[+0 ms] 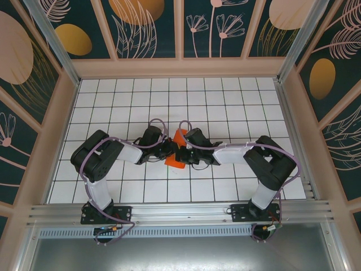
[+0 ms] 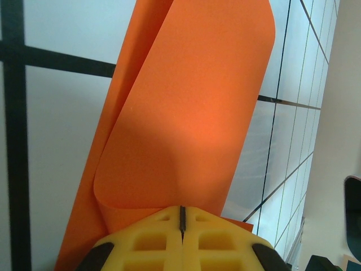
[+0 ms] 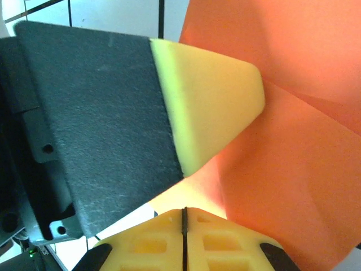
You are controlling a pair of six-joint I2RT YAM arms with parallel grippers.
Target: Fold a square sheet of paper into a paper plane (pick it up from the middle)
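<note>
Top view: both arms reached in to mid-table [image 1: 225,101]. The square sheet of paper [image 1: 179,141] sat between the two wrists, tilted up off the tiles w/ creases showing. Left gripper [image 1: 167,151] came at it from 9 o'clock, right gripper [image 1: 189,151] from 3 o'clock, tips nearly meeting.

Left wrist cam: left gripper [image 2: 181,223] was clenched, yellow pads pressed tog. w/ only a thin seam. The paper [image 2: 192,124] was nipped at the tips and rose toward 12–1 o'clock, its edge curled over on itself.

Right wrist cam: right gripper [image 3: 184,223] was barely open, w/ the orange sheet [image 3: 282,169] running into its seam and spreading to 1–3 o'clock. One left finger [image 3: 208,107] lay against the paper at approx. 11 o'clock.
</note>
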